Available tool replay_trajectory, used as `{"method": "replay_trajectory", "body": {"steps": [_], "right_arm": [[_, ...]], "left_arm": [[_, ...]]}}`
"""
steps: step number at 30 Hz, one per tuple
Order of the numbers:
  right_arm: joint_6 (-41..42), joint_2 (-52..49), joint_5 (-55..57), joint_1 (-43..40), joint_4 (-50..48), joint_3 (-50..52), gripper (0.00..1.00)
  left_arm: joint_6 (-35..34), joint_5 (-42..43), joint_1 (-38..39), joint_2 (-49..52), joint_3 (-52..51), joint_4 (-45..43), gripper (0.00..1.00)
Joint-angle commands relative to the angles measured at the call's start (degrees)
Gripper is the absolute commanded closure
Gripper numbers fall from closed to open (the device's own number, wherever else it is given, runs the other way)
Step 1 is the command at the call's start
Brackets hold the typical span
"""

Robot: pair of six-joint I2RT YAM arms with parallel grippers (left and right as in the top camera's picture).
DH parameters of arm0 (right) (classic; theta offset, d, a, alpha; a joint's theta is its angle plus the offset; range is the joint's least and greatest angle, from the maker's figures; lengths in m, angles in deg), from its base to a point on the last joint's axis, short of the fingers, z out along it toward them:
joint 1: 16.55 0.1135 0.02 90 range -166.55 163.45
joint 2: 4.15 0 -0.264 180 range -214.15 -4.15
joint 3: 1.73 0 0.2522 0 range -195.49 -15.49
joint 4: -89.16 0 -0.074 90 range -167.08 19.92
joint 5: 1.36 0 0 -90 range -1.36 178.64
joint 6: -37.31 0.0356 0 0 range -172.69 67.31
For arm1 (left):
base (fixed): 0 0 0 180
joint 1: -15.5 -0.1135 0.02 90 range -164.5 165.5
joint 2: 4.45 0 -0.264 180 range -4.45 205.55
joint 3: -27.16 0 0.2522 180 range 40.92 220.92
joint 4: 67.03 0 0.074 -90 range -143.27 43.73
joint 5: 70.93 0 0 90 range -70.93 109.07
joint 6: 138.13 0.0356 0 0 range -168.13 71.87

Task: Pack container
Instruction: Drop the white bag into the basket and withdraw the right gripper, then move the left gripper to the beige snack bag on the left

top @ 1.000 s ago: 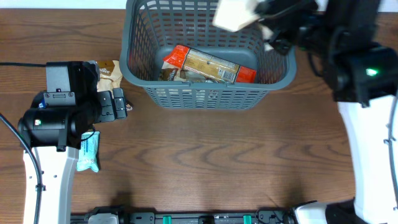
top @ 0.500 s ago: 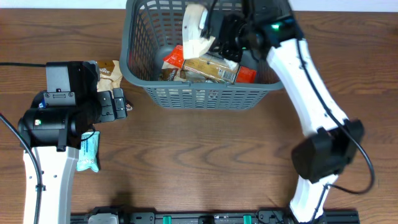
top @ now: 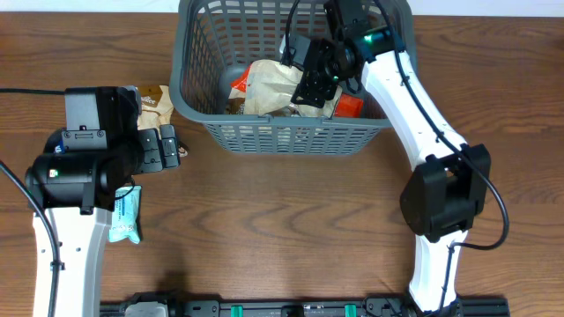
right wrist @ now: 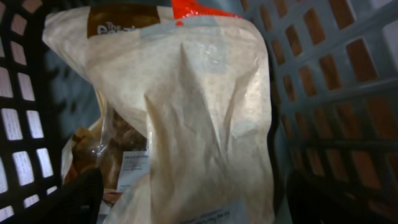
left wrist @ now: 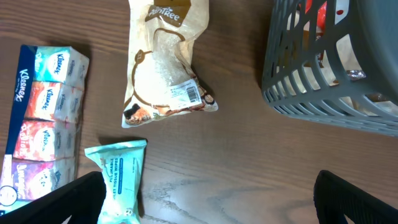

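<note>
Right fingers [right wrist: 62, 202]: on the right gripper [top: 302, 86] they stand wide apart inside the basket [top: 291, 136]. My wrist feed shows one dark tip at each lower corner. The beige paper bag [right wrist: 199, 112] lies between them with a gap on either side.
Left fingers [left wrist: 68, 208]: the left gripper [left wrist: 208, 199] is spread just as wide, well above the table [top: 282, 220], gripping nothing.
Change since half a second ago: the bag then hung high and on end over the basket's middle. Now I see it lower, laid over the red-ended packet [top: 348, 106] and hiding most of it. A second ago the right arm was out by the basket's far right corner. The left arm and the basket have not shifted.
Basket, place: far middle of the table, near the left gripper and to its right. The top of the overhead view cuts off its back rim.
Basket, heading: mouth up toward the overhead camera, long axis running left to right across the table.
Outside the basket: a brown-and-white pouch [left wrist: 165, 68] near its left wall, a tissue multipack [left wrist: 46, 124] and a teal wipes packet [left wrist: 121, 177], all on the wood.
</note>
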Motion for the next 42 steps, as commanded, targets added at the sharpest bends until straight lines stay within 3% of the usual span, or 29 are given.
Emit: {"method": "replay_trajectory", "body": {"steps": [1,4,10,14,22,36,42], "right_arm": [[1.1,6.8,-0.5,0.0,0.0,-2.9,0.19],[4.3,12.5,0.2,-1.5,-1.3,-6.3,0.02],[25.6,23.8,14.4,-10.0,-6.9,-9.4,0.01],[32.9,28.4,16.4,-18.5,-3.5,-9.4,0.01],[33.9,27.6,16.1,-29.1,9.6,-8.0,0.01],[34.3,20.0,17.6,-30.0,12.1,-7.7,0.01],[34.5,14.9,17.6,-30.0,14.5,-7.7,0.01]], "left_arm": [[0.4,-0.6,0.1,-0.2,1.0,0.2,0.01],[0.4,-0.6,0.1,-0.3,1.0,0.2,0.01],[0.4,-0.7,-0.1,-0.8,3.9,2.7,0.01],[-0.3,-2.8,-2.1,4.9,16.3,10.4,0.01],[-2.0,-3.2,-9.6,24.0,46.1,17.5,0.01],[4.6,-3.0,-10.1,45.4,46.9,18.0,0.01],[7.5,-2.9,-9.2,48.3,41.7,12.3,0.01]]}}
